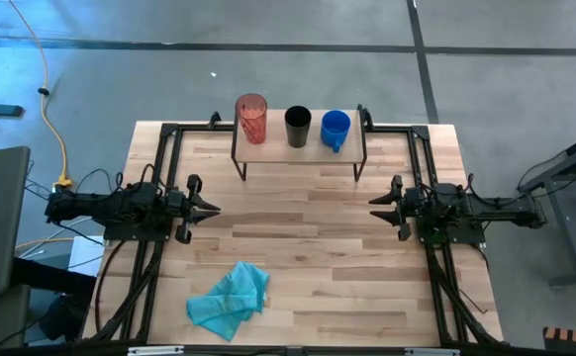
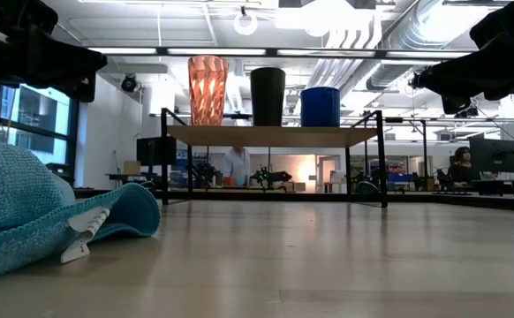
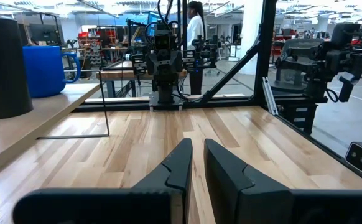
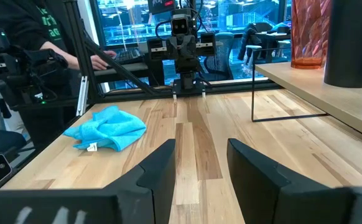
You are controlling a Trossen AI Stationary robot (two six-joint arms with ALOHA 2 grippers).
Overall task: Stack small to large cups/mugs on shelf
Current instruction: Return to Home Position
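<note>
Three vessels stand upright in a row on the small light-wood shelf (image 1: 278,148) at the table's far middle. They are a red ribbed tumbler (image 1: 251,119) on the left, a black cup (image 1: 298,127) in the middle and a blue mug (image 1: 335,130) on the right. All three stand on their bases, apart from each other. My left gripper (image 1: 215,209) hovers at the table's left, shut and empty, with only a narrow slit between its fingertips (image 3: 197,163). My right gripper (image 1: 374,207) hovers at the table's right, open and empty (image 4: 201,163). Both point toward the table's middle, nearer than the shelf.
A crumpled teal cloth (image 1: 231,300) lies on the tabletop near the front edge, left of centre. It fills the low view's left side (image 2: 27,212). The shelf stands on thin black legs (image 1: 240,168). Black arm frames run along both table sides. People show in the room beyond.
</note>
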